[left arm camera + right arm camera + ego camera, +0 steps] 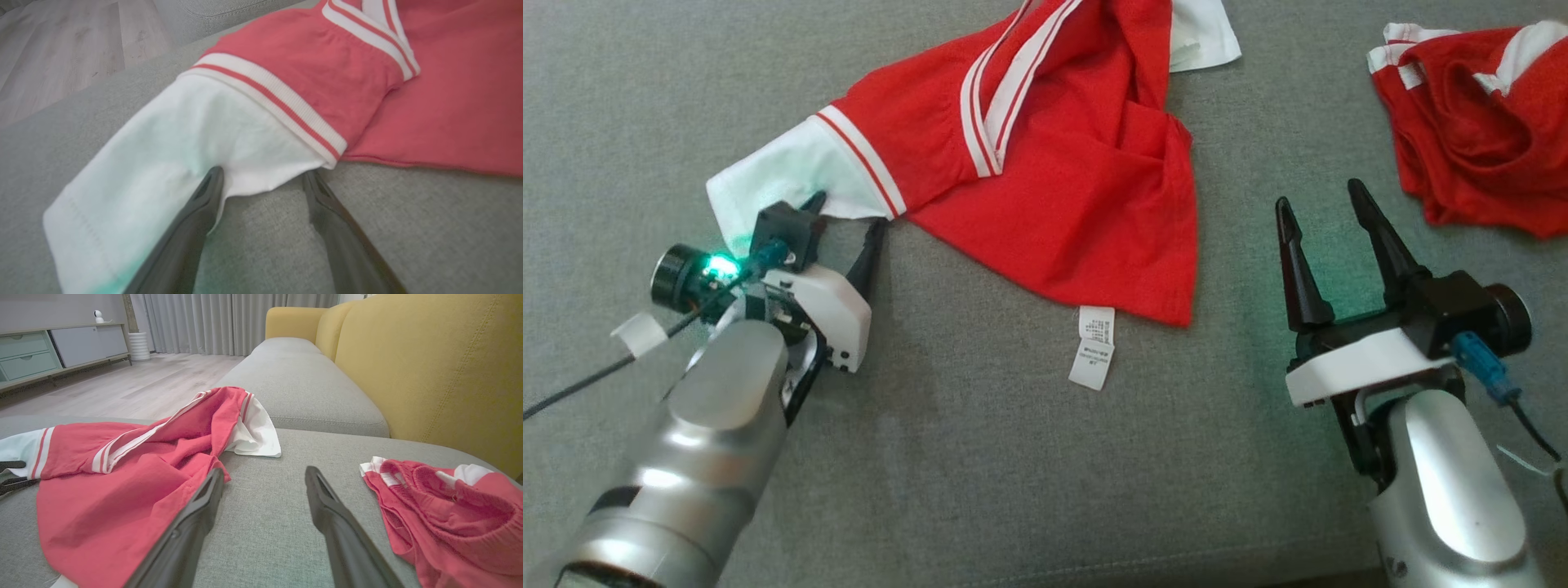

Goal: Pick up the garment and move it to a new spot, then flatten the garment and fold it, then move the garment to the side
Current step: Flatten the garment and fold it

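Observation:
The garment [1054, 180] is a red shirt with white sleeves and white stripes, lying crumpled on the grey sofa seat [980, 457]. My left gripper [847, 214] is open at its white sleeve [784, 175]. In the left wrist view the sleeve [171, 134] has its hem edge between the fingertips of my left gripper [263, 173], one finger [192, 228] over the cloth and the other on bare cushion. My right gripper [1320, 196] stands open over bare cushion just right of the garment's lower edge; in its wrist view the garment [122, 477] lies left of my right gripper [264, 471].
A second red and white garment [1478, 122] lies bunched at the far right, also in the right wrist view [449, 510]. A white care label [1094, 347] trails from the shirt's hem. The yellow sofa back [429, 367] rises beyond; wooden floor [143, 379] lies past the cushion's edge.

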Robot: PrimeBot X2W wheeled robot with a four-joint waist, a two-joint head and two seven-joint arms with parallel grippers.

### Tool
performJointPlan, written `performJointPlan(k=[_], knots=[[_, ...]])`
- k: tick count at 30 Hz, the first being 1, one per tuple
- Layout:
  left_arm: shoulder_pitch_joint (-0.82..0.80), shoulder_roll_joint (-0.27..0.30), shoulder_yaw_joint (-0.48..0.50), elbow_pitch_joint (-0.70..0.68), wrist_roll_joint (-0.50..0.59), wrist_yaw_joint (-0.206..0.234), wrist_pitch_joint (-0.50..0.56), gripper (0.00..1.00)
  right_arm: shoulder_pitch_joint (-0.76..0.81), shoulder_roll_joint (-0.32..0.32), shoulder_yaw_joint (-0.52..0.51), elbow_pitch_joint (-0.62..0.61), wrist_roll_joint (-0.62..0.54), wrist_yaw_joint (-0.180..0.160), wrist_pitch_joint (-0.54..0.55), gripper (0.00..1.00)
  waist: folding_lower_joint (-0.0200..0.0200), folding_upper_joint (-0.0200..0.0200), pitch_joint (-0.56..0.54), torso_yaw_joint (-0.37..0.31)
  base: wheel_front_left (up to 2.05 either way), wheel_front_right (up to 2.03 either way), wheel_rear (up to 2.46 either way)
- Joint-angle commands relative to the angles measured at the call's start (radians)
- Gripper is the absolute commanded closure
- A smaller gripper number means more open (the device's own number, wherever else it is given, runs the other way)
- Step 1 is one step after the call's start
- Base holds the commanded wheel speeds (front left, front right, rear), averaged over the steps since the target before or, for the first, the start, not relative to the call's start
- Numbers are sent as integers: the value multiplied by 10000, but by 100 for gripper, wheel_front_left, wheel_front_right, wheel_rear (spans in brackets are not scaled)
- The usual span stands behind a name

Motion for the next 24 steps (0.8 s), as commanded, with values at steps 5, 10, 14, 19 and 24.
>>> performJointPlan(k=[5, 10, 14, 19, 24], knots=[[-436, 256, 202, 558, -111, -97, -43, 54, -126, 12, 134, -452, 141, -7, -57, 0, -1, 0, -19, -17, 0, 0, 0], [-595, 221, 181, 826, -140, -122, -435, 100, -84, 12, 35, -486, 159, -7, -113, 0, -1, 0, -56, 49, 0, 0, 0], [-622, 225, 131, 771, -61, -63, -1008, 100, -11, 12, -75, -449, 168, -7, -165, 0, -1, 0, -166, 144, 0, 0, 0], [-633, 85, 66, 349, -40, -106, -1546, 100, 141, 12, -285, -364, 236, -7, -216, 0, -1, 0, -421, 378, 0, 0, 0], [-1242, 328, 236, -740, -277, -291, -1457, 100, 217, 12, -345, -350, 301, -7, -208, 0, -1, 0, -555, 527, 0, 0, 0]])
